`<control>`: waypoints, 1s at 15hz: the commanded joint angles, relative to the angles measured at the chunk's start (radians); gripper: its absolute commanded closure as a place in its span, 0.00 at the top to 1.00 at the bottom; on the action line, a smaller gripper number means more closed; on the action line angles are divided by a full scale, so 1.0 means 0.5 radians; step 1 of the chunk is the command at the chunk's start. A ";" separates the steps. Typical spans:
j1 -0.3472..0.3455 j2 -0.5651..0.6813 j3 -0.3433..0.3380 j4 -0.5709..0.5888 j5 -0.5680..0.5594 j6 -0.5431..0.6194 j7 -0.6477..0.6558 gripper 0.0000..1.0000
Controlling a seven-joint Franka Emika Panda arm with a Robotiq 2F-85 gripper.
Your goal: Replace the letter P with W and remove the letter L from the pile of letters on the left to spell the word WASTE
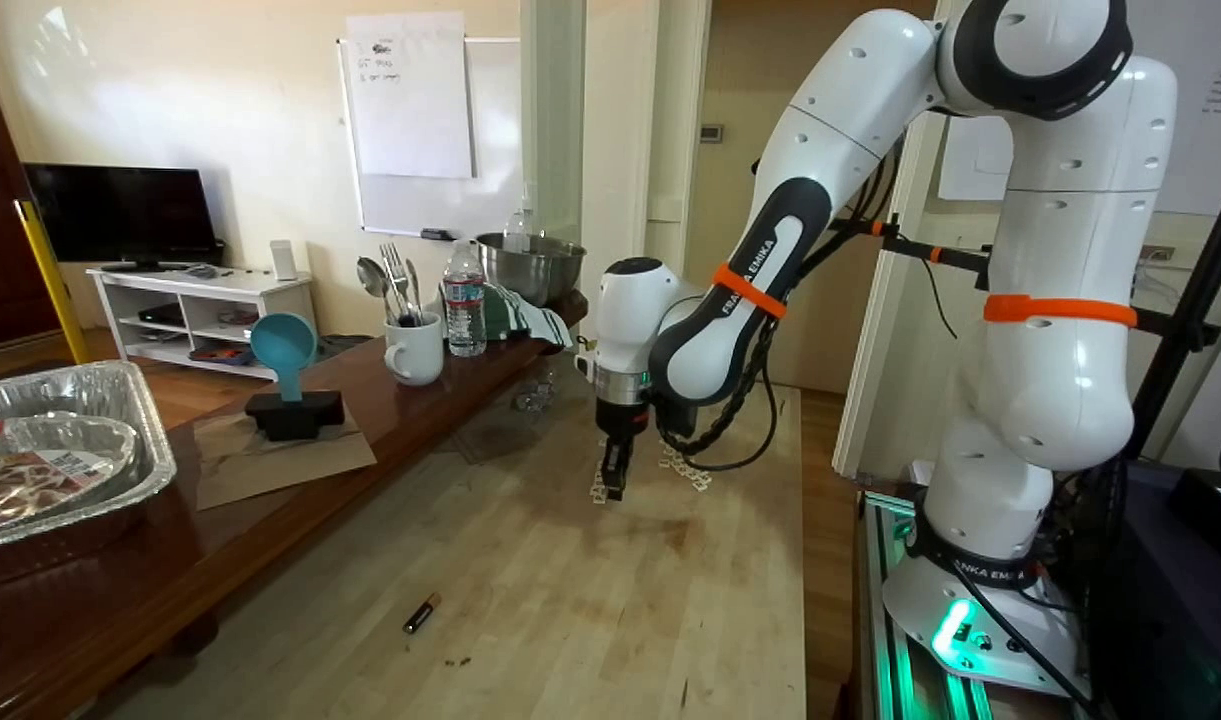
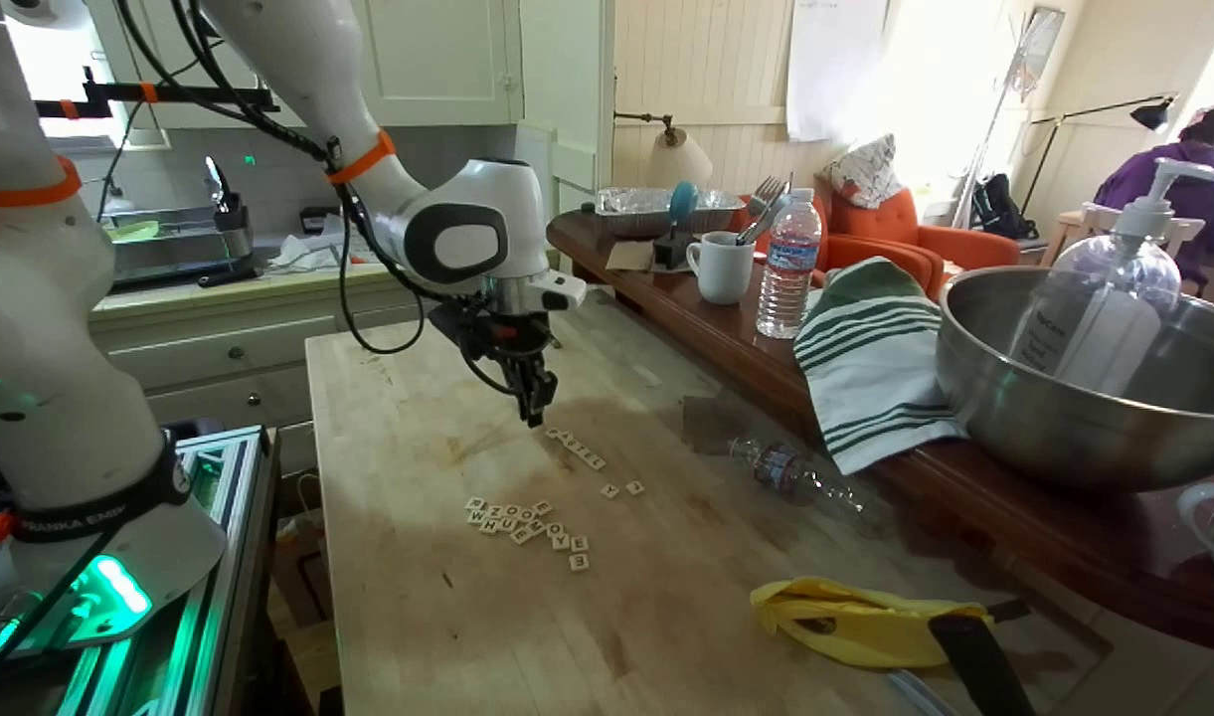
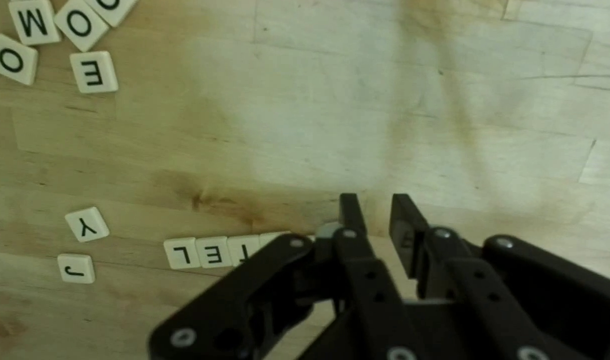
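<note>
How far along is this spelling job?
Done: nothing I can confirm; the gripper hides the start of the letter row in the wrist view. In hand: no tile shows between its open jaws. Left: the L tile sits at the row's end, yet to be removed; the first-letter swap is unclear.

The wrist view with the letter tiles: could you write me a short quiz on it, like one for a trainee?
1. True or false: the Y tile and the J tile lie apart from the row of tiles.
2. Fill in: the leftmost tile in that row bears the letter ...
3. Choose: the gripper is A) shut; B) open; C) out of view.
Key: 1 true; 2 L; 3 B.
</note>
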 commanded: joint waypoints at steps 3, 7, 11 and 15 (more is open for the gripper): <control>0.007 0.127 -0.051 0.018 -0.045 0.214 -0.035 0.00; 0.018 0.172 -0.081 0.039 -0.081 0.285 -0.015 0.00; 0.016 0.205 -0.077 0.043 -0.026 0.353 -0.045 0.00; 0.016 0.225 -0.064 0.043 -0.007 0.340 -0.082 0.00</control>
